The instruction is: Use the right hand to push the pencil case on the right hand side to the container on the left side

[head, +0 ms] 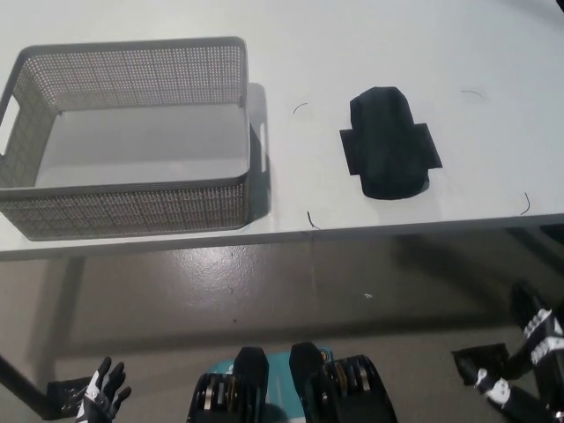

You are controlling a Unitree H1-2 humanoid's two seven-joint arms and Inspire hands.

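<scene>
A black pencil case (388, 143) lies flat on the white table (352, 53), right of centre. A grey perforated container (132, 137) stands on the table's left side, with nothing inside it. A gap of bare table separates the two. My black right hand (538, 330) hangs low at the lower right, below the table edge and far from the case. My black left hand (104, 392) rests at the lower left, below the table, fingers spread and holding nothing.
The table's front edge (282, 236) runs across the middle of the view, with grey floor (291, 291) below it. Thin dark curved marks (312, 220) lie on the table around the case.
</scene>
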